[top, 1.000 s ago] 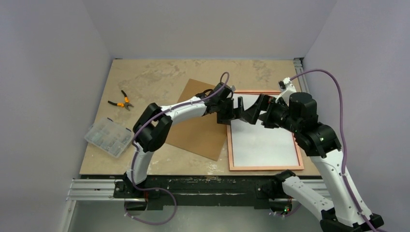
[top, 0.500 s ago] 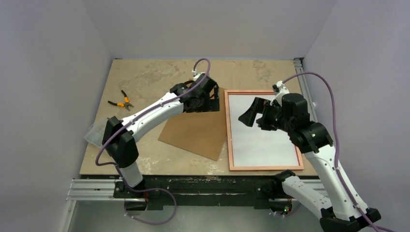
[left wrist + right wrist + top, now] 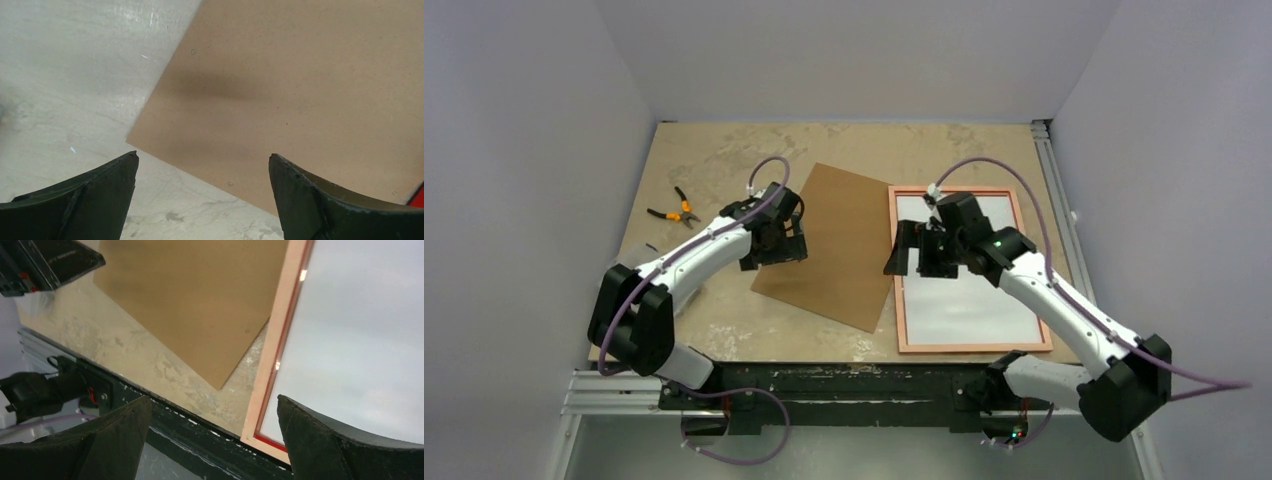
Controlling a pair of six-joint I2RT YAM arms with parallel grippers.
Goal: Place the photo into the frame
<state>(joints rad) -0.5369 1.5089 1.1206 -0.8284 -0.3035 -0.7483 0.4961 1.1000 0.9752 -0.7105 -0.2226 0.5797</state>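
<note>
The frame (image 3: 972, 347) lies flat at the right of the table, pale wood back up, with a thin red inner edge (image 3: 277, 325). A white sheet (image 3: 969, 300) fills its opening: the photo with its plain reverse (image 3: 360, 330) up, the printed side hidden. My right gripper (image 3: 911, 262) hangs open over the frame's left rim, nothing between its fingers (image 3: 214, 399). My left gripper (image 3: 782, 248) stands open and empty above the left edge of the brown backing board (image 3: 839, 250), as the left wrist view (image 3: 202, 157) shows.
The backing board (image 3: 300, 90) lies tilted just left of the frame, its near corner (image 3: 220, 382) close to the rim. Orange-handled pliers (image 3: 674, 210) and a clear parts box (image 3: 632, 262) sit at the far left. The black front rail (image 3: 200, 427) borders the table.
The left arm has swung left, away from the frame, to the board's left edge, and its jaws opened a little wider. The right arm has stretched left and lower over the frame's left rim.
</note>
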